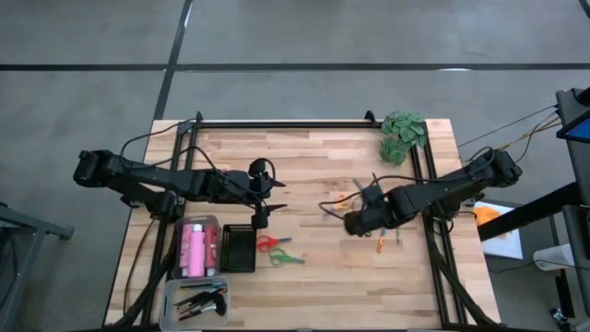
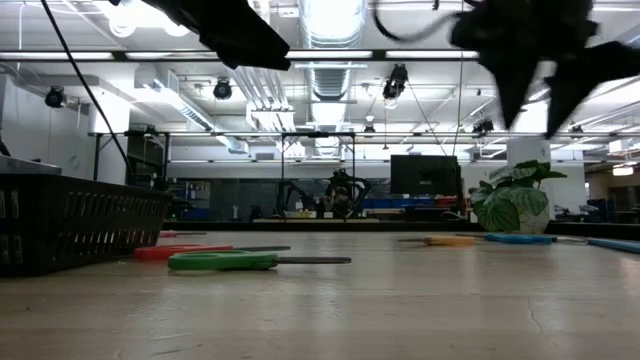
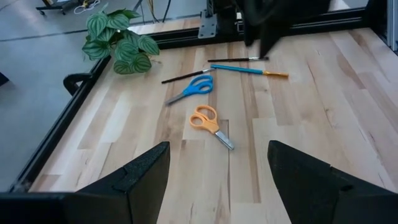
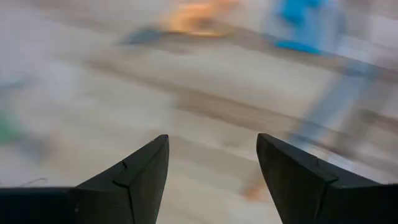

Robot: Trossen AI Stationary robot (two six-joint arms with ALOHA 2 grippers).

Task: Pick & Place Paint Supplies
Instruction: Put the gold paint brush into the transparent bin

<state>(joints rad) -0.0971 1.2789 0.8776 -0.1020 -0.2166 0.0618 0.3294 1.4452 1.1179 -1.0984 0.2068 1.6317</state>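
Note:
Both grippers hang open above the table and hold nothing. My left gripper (image 1: 278, 196) (image 3: 217, 152) is over the table's middle, beyond the black basket (image 1: 238, 247) and to its right. My right gripper (image 1: 356, 221) (image 4: 211, 162) points down over the right half, with orange scissors (image 3: 210, 124) and blue scissors (image 3: 193, 89) lying flat below it. A blue-handled brush (image 3: 249, 70) and two dark brushes (image 3: 239, 60) lie near them. Red scissors (image 1: 268, 243) and green scissors (image 1: 284, 258) lie flat right of the basket. Pink bottles (image 1: 195, 247) lie in a clear bin.
A green leafy plant (image 1: 403, 134) sits at the far right corner. A second clear bin (image 1: 198, 300) with brushes stands at the near left. A black frame rail (image 1: 286, 123) runs along the far edge and down both sides. Bare wood lies at the near middle.

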